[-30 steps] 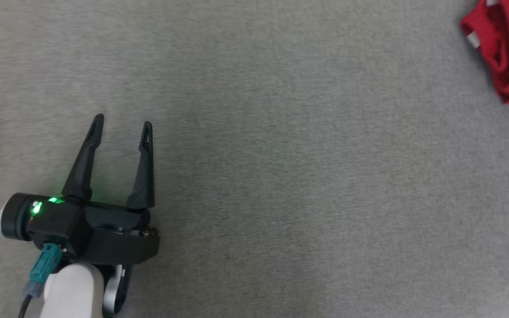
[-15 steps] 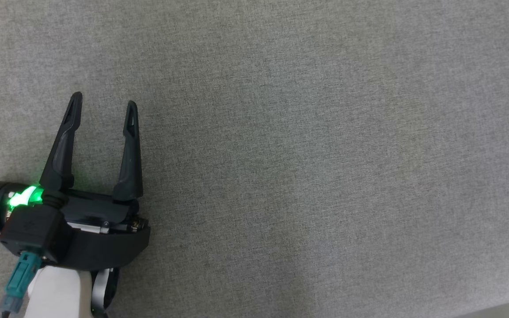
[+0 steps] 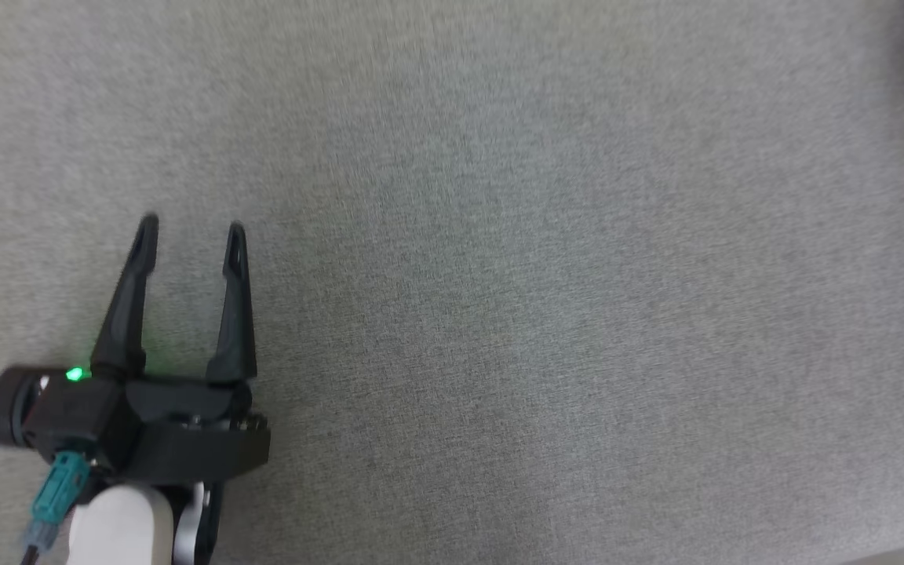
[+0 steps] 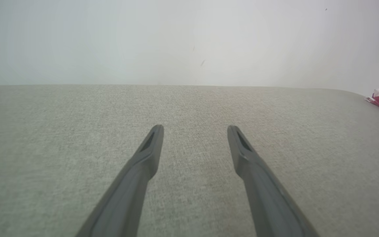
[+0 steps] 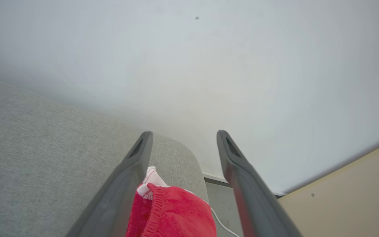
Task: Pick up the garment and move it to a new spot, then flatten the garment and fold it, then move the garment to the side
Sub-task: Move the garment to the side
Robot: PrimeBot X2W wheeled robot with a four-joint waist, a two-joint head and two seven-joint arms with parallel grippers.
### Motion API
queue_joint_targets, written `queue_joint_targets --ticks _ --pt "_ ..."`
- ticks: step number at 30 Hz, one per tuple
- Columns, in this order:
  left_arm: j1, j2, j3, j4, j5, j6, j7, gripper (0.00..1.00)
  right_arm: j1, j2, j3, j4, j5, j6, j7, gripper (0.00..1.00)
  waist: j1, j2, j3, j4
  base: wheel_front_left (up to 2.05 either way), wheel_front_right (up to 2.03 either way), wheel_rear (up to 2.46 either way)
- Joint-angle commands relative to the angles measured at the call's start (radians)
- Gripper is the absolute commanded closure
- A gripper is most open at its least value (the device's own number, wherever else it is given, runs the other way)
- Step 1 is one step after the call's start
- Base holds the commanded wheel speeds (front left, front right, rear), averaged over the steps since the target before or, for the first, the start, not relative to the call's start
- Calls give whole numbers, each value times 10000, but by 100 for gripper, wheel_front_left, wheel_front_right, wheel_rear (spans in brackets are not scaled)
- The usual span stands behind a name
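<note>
Grey cloth surface (image 3: 499, 275) is carrying the red garment (image 5: 173, 210) by its rounded far-right corner, loose between the right gripper's (image 5: 184, 132) wide-spread fingers. Over bare cloth the left gripper (image 3: 192, 224) is hovering open, empty. Lying so near the edge, the garment is risking sliding off or snagging a finger.

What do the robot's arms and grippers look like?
The left gripper has two long, dark fingers with slotted tips on a black body, with a green light, a teal connector and a pale forearm. The right gripper has the same dark slotted fingers.
</note>
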Motion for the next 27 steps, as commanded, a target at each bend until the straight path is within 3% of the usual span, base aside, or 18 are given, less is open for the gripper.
queue_joint_targets --ticks 1,8,18,27 --pt "341 3 62 152 -149 50 52 0 112 57 -15 -93 -56 -28 -59 0 -2 -2 -607 98 0 0 0" --pt "1148 -108 429 203 -351 187 29 0 1264 1181 -271 -1348 -509 -28 -183 0 -2 -2 -2039 442 0 0 0" --pt "2168 -152 875 328 -457 83 29 0 4653 2895 -1966 -3454 -1142 -28 -169 0 -2 -2 -3652 1300 0 0 0" --pt "2597 -192 908 679 -520 -70 29 0 7410 4271 -3282 -4381 -1458 -28 -169 0 -2 -2 -4479 1734 0 0 0"
